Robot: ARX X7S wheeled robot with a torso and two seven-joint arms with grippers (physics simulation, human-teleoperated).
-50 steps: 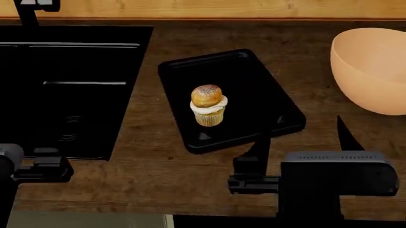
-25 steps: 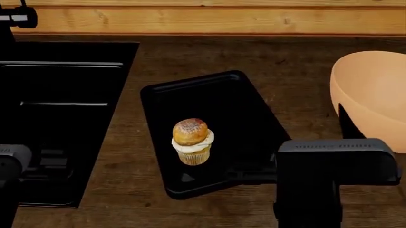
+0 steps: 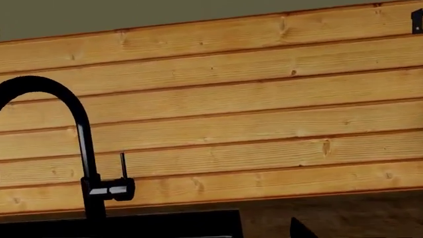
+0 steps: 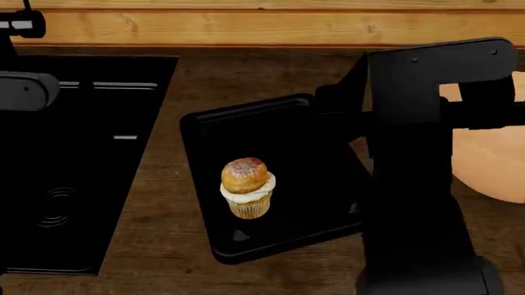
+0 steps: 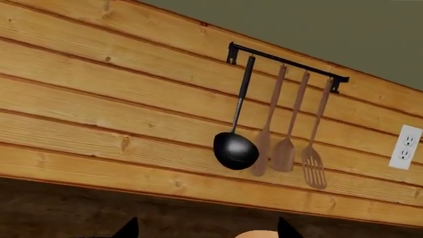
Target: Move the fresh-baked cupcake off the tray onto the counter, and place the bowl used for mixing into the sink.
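The cupcake [image 4: 246,187], golden-topped in a pale wrapper, stands upright on the black tray [image 4: 299,147], which lies askew on the dark wood counter [image 4: 238,74]. The peach bowl [image 4: 492,169] sits at the right, half hidden behind my raised right arm [image 4: 410,160]; its rim [image 5: 258,234] peeks between the fingers in the right wrist view. My right gripper [image 5: 207,234] is open and empty, high above the counter and facing the wall. The black sink [image 4: 74,160] is at the left, with my left arm [image 4: 24,89] over it. My left gripper [image 3: 211,236] shows one fingertip [image 3: 300,231] set wide.
A tall black faucet [image 3: 80,144] rises behind the sink. On the pine plank wall [image 5: 132,124] a rail holds a black ladle [image 5: 235,148] and three wooden utensils [image 5: 286,148]. A white outlet [image 5: 405,147] is beside them.
My right arm has risen and swung back over the tray's right side, now covering part of the bowl. My left arm lifted over the sink. The cupcake has not moved.
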